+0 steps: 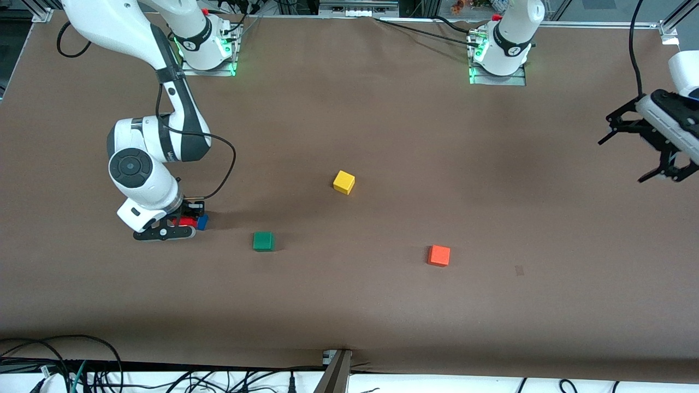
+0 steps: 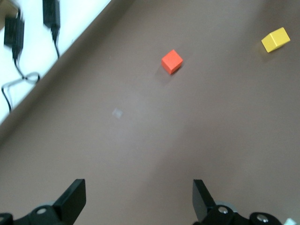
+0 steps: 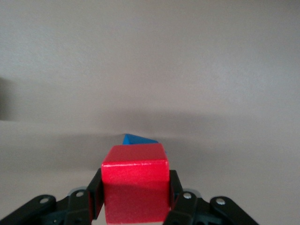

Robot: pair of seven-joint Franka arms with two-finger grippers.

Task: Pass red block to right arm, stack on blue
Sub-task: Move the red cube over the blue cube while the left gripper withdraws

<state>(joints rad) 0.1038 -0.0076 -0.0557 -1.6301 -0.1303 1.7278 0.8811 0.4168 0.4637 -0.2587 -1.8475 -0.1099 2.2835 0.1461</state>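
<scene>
while the red block [image 3: 135,180] is clamped between the closed fingers of the right gripper [image 1: 183,221], it is held low over the blue cube [image 1: 202,222], toward the right arm's end of the bench. in the right wrist view only a corner of the blue cube is seen past the red block's top edge, and whether the two cubes touch cannot be told. the right arm [image 1: 158,136] is bent down from its base at the bench's top edge.

the left gripper [image 1: 652,144] is held up in the air at the left arm's edge of the bench, its jaws spread wide with nothing between them; in the left wrist view both fingertips [image 2: 72,199] are seen well apart over bare bench [image 1: 382,305]. this arm is moving.

an orange cube [image 1: 439,255], a green cube [image 1: 263,240] and a yellow cube [image 1: 344,182] are set apart on the middle of the bench, the yellow one farthest from the front edge.
</scene>
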